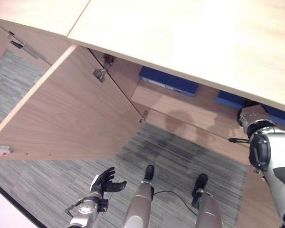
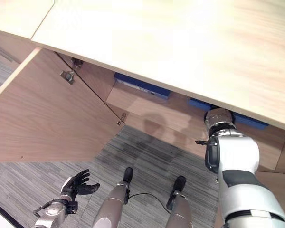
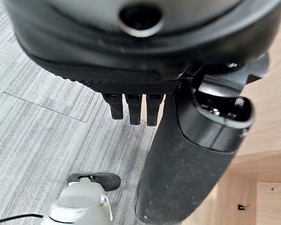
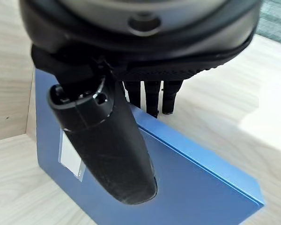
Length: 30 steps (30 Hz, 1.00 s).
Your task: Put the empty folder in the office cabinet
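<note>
**Right robot hand at the folder inside the cabinet**

My right robot hand is inside the cabinet, under its pale top. In the right wrist view my thumb lies across the flat face of the blue folder, and my fingers reach down past the folder's far edge. They look fairly straight, but I cannot tell whether they grip the folder or only rest against it. The folder lies flat on the light wooden shelf, with a white label on its flat face at the end nearest the cabinet wall. From the head views my right arm runs up from the lower right, and the wrist goes in under the top, right at this folder.

Further along the same shelf, to my left, lies a second blue folder, well apart from the first.

My left robot hand hangs low over the grey carpet, touching nothing. Its fingers are spread and only loosely bent, with the thumb standing out to the side. In the left wrist view the fingers point down at the carpet, with a wooden panel just beside the thumb.

The cabinet door stands wide open to my left, swung out over the carpet. It carries two metal hinges along its inner edge and a small white catch near its outer corner.
</note>
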{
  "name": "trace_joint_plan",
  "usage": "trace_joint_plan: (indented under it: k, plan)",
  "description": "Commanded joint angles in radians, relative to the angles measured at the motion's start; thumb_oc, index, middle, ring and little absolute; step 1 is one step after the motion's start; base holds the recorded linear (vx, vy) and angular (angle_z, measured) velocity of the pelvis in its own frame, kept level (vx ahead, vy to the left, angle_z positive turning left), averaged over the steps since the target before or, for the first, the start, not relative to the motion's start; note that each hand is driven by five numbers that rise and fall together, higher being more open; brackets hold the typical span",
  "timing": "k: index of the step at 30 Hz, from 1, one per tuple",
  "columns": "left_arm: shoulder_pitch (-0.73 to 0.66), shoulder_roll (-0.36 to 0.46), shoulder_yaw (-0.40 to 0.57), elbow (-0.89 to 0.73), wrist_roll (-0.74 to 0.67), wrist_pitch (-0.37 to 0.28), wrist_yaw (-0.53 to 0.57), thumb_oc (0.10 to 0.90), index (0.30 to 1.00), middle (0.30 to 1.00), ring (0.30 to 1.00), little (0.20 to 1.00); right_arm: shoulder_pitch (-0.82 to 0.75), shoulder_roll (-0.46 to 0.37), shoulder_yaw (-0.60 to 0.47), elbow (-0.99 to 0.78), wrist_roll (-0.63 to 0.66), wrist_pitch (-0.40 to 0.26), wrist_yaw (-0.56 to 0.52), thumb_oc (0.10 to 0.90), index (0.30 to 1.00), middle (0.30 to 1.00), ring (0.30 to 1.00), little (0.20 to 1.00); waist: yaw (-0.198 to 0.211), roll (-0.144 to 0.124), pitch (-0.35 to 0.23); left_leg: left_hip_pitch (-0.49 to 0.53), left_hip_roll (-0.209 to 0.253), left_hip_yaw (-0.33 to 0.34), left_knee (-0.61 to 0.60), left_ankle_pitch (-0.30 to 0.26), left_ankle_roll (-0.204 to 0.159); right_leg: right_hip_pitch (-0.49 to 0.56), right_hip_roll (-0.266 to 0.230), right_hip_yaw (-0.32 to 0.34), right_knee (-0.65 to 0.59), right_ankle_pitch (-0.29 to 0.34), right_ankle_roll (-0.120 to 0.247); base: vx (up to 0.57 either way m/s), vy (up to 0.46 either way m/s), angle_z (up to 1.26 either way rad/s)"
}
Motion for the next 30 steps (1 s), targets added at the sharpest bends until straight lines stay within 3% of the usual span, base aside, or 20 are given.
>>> trace_joint_plan:
  k: [1,16,23,27,30]
  plan:
    - [-0.014,0.029,0.016,0.011,-0.008,-0.038,0.026,0.800,0.900,0.900,0.900,0.900,-0.007,-0.030,-0.047,-0.036,0.013,-0.048,-0.014,0.800,0.900,0.900,0.900,0.900,0.027,0.013,0.025,0.052,-0.038,-0.005,-0.060,-0.062,0.013,0.138,0.043,0.030,0.035,-0.194,0.075,0.00,0.000,0.00]
    - [-0.017,0.021,0.016,-0.044,-0.035,-0.045,0.015,0.800,0.900,0.900,0.900,0.900,0.070,-0.014,-0.032,-0.063,-0.003,-0.019,0.028,0.800,0.900,0.900,0.900,0.900,0.031,0.048,0.038,0.087,-0.034,0.003,-0.129,-0.027,0.020,0.155,0.033,0.030,0.002,-0.176,0.082,0.00,0.000,0.00]
    - [-0.010,0.045,0.023,-0.085,-0.042,-0.050,-0.011,0.800,0.900,0.900,0.900,0.900,0.028,-0.102,0.077,-0.078,-0.144,0.047,0.097,0.800,0.900,0.900,0.900,0.900,0.037,0.073,0.056,0.061,-0.036,0.005,-0.131,-0.011,0.019,0.113,0.026,0.030,0.019,-0.172,0.084,-0.03,-0.007,0.00]
    - [-0.003,0.064,0.024,-0.099,-0.037,-0.051,-0.022,0.800,0.900,0.900,0.900,0.900,-0.053,-0.195,0.188,-0.072,-0.263,0.089,0.139,0.800,0.900,0.900,0.900,0.900,0.044,0.085,0.062,0.035,-0.036,0.008,-0.133,0.002,0.017,0.080,0.021,0.031,0.027,-0.167,0.087,-0.02,-0.004,0.00]
    - [0.004,0.069,0.024,-0.103,-0.034,-0.049,-0.028,0.800,0.900,0.900,0.900,0.900,-0.092,-0.224,0.226,-0.074,-0.290,0.101,0.157,0.800,0.900,0.900,0.900,0.900,0.045,0.085,0.059,0.028,-0.036,0.009,-0.138,0.007,0.017,0.068,0.021,0.032,0.028,-0.163,0.086,0.00,0.000,0.00]
